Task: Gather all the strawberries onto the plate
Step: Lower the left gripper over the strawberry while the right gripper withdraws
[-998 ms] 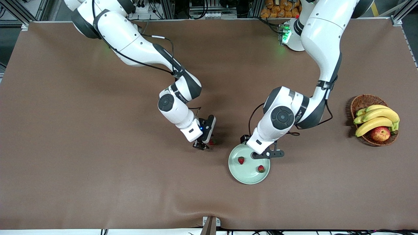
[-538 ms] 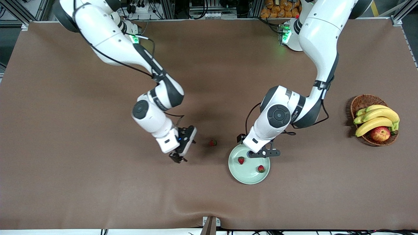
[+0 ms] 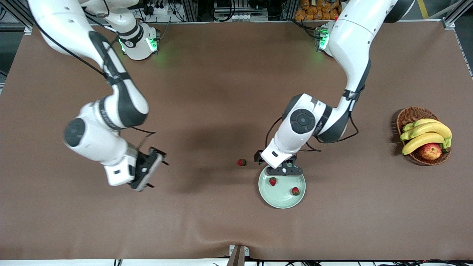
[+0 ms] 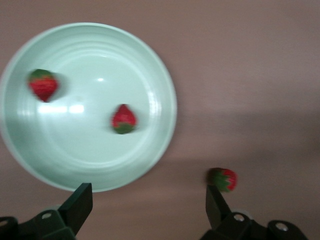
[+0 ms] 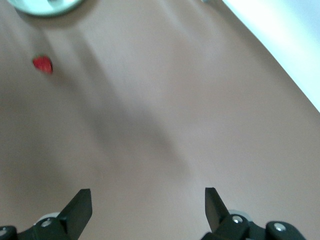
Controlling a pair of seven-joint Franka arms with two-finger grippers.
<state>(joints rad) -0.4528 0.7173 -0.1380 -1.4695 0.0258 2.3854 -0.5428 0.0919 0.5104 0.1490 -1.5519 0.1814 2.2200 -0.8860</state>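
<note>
Well, I see two small red strawberries [image 3: 272, 181] lying in the smooth round mint plate [image 3: 266, 194], a third strawberry [image 3: 241, 162] on the brown bench [image 3: 221, 92] just beside it, my left claw [image 3: 283, 171] spread over the plate's rim, my right claw [image 3: 149, 173] spread, empty, over bare bench.

**Two berries plated, one on the cloth**

Two small red strawberries [image 3: 272, 181] [image 3: 295, 191] with dark green tops lie apart inside the round, pale mint-green plate [image 3: 281, 201], which sits flat on the brown table. A third strawberry [image 3: 241, 162] rests on the table just beside the plate, toward the right arm's end and slightly farther from the front camera.
</note>
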